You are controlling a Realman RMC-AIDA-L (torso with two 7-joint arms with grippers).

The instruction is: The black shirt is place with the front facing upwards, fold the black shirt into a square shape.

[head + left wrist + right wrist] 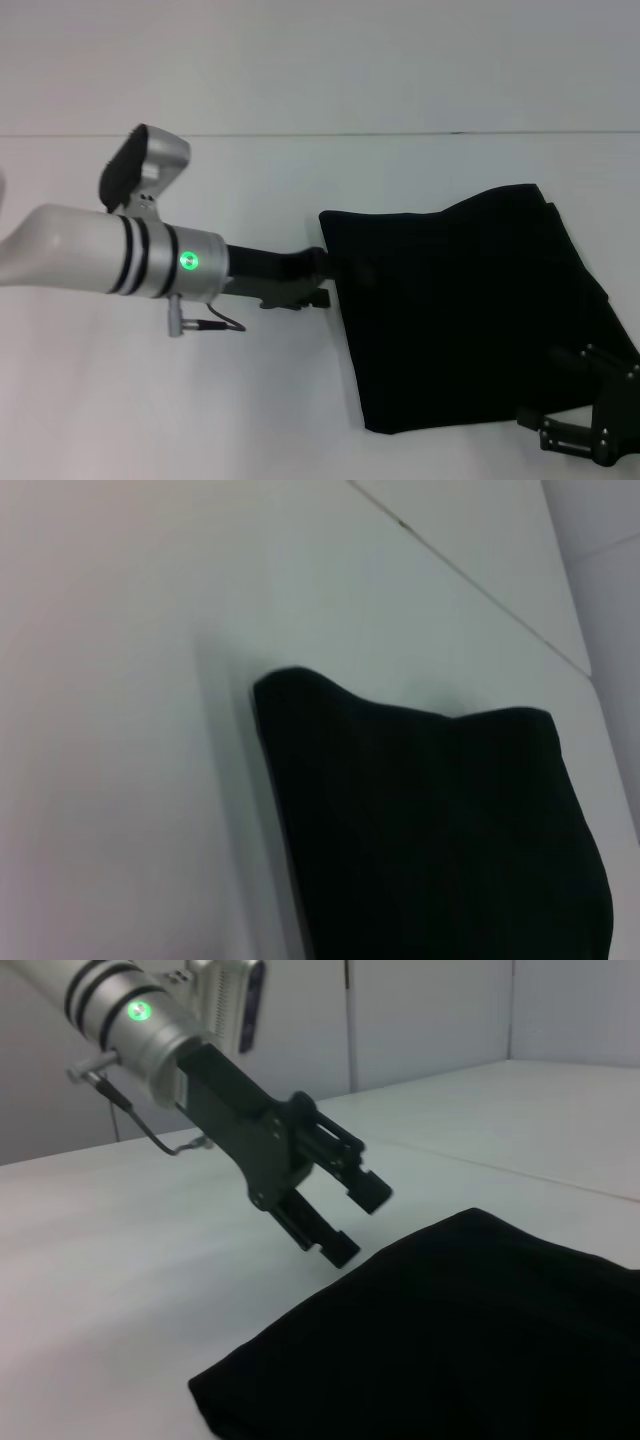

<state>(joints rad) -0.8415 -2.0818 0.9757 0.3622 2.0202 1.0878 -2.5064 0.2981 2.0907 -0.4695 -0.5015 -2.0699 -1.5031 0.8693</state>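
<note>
1. I see the black shirt (470,315) lying on the right half of the table (250,400), already doubled into a compact, roughly four-sided bundle. No lettering shows, so I judge the printed front is tucked inside or underneath.

2. My left gripper (350,1215) hangs just off the bundle's left far corner, slightly above the table. The right wrist view shows its two fingers (365,1188) parted with nothing between them, so it is spread and empty. I read this as a spot just beside the cloth edge, either ready to pinch that corner or just clear of it.

3. The left wrist view looks down along the shirt's left edge (290,810); that edge runs fairly straight, while the far edge is wavy and uneven.

4. My right gripper (590,425) sits at the table's near right corner, at the bundle's near right end, dark against dark cloth. It is spread, but I cannot tell whether it touches the shirt.

5. My judgement: the fold is mostly done. The right side looks looser and slanted, so squaring that side up is what remains.
</note>
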